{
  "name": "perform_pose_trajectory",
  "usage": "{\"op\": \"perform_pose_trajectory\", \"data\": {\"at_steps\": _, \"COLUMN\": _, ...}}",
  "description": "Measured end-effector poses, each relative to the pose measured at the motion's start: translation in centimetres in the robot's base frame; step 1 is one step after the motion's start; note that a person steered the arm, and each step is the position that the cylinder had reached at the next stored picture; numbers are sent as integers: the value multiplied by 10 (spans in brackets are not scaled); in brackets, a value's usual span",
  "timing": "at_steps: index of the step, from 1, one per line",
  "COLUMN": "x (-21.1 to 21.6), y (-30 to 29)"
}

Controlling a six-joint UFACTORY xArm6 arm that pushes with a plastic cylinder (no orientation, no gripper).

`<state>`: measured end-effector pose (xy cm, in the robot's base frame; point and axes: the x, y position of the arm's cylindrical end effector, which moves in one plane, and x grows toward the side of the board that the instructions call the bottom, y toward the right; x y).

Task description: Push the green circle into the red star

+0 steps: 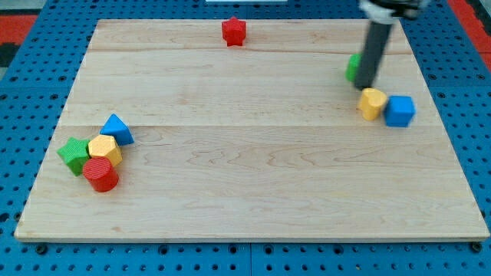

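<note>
So we've got loads of bare wooden board [253, 153] between the green circle [352, 67] and the red star [234, 31] up by the top edge. No gripper, just our tip [364, 86] touching the circle's right side, half hiding it. Shove left and slightly up; yellow block [372, 103] and blue cube [400, 110] sit below, out of the way.

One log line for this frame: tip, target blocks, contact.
my tip at green circle's right edge, apparently touching | red star just left of view's middle, at top edge | blocks apart
</note>
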<state>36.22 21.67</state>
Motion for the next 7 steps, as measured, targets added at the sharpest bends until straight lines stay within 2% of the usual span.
{"op": "perform_pose_trajectory", "data": {"at_steps": 2, "x": 11, "y": 56}}
{"op": "perform_pose_trajectory", "data": {"at_steps": 3, "x": -19, "y": 56}}
{"op": "perform_pose_trajectory", "data": {"at_steps": 4, "x": -56, "y": -6}}
{"op": "perform_pose_trajectory", "data": {"at_steps": 5, "x": -68, "y": -90}}
{"op": "perform_pose_trajectory", "data": {"at_steps": 6, "x": -27, "y": -42}}
{"op": "perform_pose_trajectory", "data": {"at_steps": 7, "x": -32, "y": -109}}
